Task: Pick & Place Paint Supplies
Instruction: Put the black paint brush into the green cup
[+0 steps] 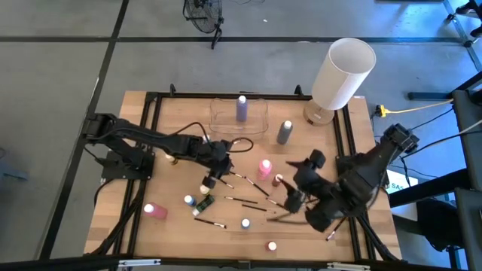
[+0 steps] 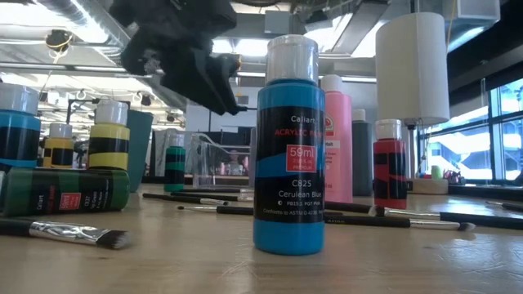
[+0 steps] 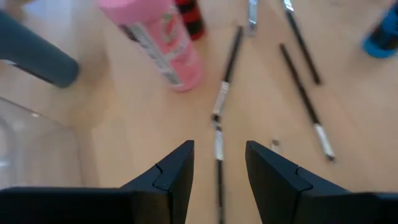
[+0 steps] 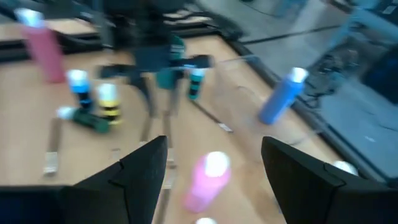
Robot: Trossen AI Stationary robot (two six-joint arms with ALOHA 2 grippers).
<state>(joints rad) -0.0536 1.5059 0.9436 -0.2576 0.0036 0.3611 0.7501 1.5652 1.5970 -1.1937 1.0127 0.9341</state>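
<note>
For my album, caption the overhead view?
Two claws hover over scattered paint bottles and brushes on a wooden table.

You've got a wooden table (image 1: 135, 150) with a black frame (image 1: 154, 96) running around its edges. At the far right corner stands a big white cylindrical lamp (image 1: 343, 74) on a round wooden base (image 1: 315, 114), upright; in the low view it's the tall white cylinder at the right. A clear plastic tray (image 1: 260, 119) sits at the far middle of the table, just left of the lamp base. Off the table you see grey floor (image 1: 60, 68), a black fan stand (image 1: 205, 13) at the far side, and a yellow cable (image 1: 410, 111) on the right. The low view shows windows (image 2: 502, 131) at right.
</note>
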